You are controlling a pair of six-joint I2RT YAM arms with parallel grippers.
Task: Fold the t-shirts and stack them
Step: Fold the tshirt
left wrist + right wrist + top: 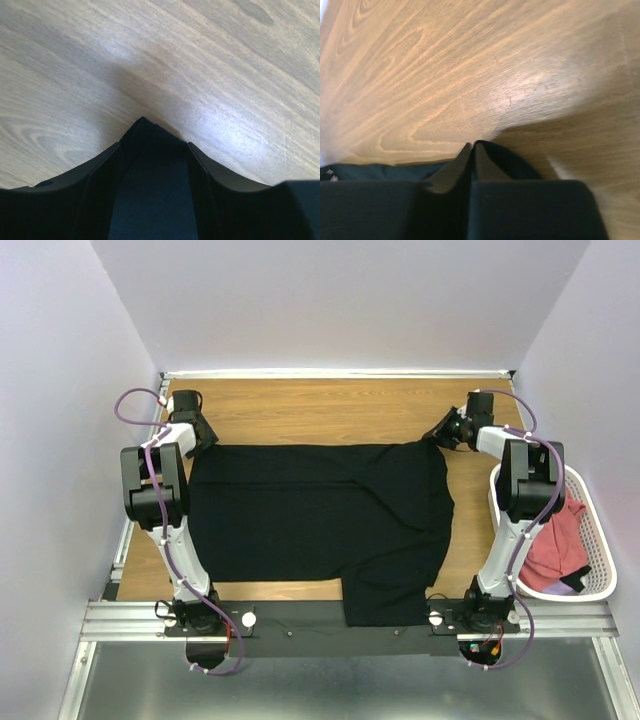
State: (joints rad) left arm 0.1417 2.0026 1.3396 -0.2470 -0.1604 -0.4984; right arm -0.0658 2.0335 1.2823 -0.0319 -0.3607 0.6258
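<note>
A wooden table (330,410) stands between pale walls, with the black t-shirt (310,515) spread flat across it and its near right part hanging over the front edge. The left gripper (200,435) sits at the shirt's far left corner; dark cloth lies between its fingers, but whether they clamp it cannot be told. The right gripper (443,430) is at the far right corner, its fingers (450,175) pressed together on the shirt's edge. Salmon-red t-shirts (555,545) lie in the white basket (600,570) on the right
</note>
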